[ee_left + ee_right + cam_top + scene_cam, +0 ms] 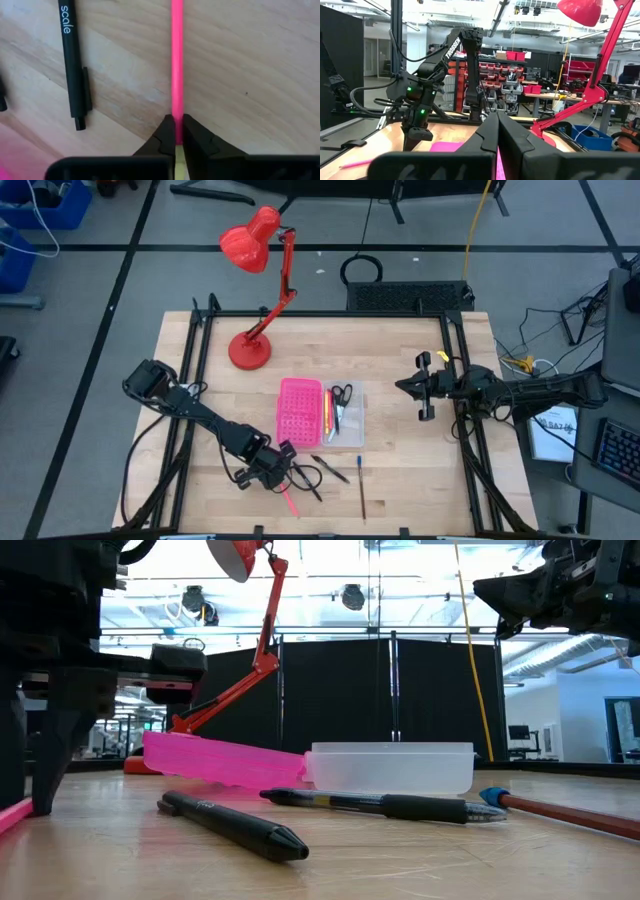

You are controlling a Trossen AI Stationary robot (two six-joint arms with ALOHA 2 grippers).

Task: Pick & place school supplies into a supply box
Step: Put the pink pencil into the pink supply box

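L gripper [175,131] fingers pinched pink pencil [177,60] flat on counter; R gripper [497,131] closed, empty; lift straight up, keep level.

Scissors [342,394] in supply box [300,413]; lamp [256,275] behind

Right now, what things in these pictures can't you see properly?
- Tray contents: high view, too small to count beyond the scissors.
- Pink pencil: left wrist view, its far end is cut off by the edge, its near end hidden between the left hand fingers.
- Box: right wrist view, mostly hidden behind the right hand.
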